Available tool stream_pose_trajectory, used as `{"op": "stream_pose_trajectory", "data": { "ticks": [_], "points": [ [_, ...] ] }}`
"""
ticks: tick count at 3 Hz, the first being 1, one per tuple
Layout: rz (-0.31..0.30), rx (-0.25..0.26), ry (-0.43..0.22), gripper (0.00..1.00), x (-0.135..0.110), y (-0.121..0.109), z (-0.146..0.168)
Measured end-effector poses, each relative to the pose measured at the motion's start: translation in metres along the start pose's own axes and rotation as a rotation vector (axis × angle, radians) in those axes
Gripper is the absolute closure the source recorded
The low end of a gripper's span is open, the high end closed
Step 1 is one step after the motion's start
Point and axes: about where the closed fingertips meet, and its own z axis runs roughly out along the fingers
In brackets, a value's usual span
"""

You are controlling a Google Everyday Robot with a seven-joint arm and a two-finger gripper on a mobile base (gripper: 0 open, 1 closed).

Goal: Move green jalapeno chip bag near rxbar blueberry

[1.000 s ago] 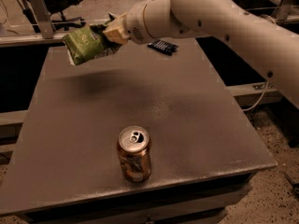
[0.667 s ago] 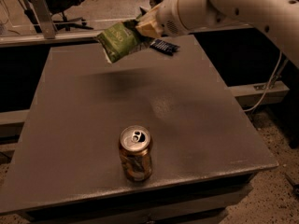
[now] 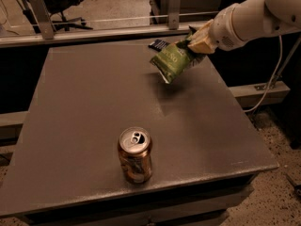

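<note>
Since the bag [image 3: 173, 61] must land near the bar [image 3: 158, 44] lying far back on the worktop [image 3: 94, 102], we hold it aloft there, our pincer [image 3: 200, 44] clamped on its top end.

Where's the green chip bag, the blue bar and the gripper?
green chip bag [image 3: 172, 61]: camera view, its printed front.
blue bar [image 3: 158, 44]: camera view, its visible end.
gripper [image 3: 196, 45]: camera view, between fingertips, clamped on bag's top.

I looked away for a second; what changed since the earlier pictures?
The end effector, holding the green jalapeno chip bag in the air, carried it rightward in the view, to beside the rxbar blueberry at the far edge of the table. The can and bar stayed put.
</note>
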Motion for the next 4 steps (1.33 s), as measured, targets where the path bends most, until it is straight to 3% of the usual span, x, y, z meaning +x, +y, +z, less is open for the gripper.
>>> {"op": "stream_pose_trajectory", "data": {
  "ticks": [1, 2, 4],
  "points": [
    [-0.001, 0.009, 0.058, 1.0, 0.048, -0.017, -0.013],
    [0.017, 0.0, 0.059, 1.0, 0.071, -0.028, -0.007],
    [0.018, -0.031, 0.014, 1.0, 0.072, -0.044, 0.025]
  ]
}}
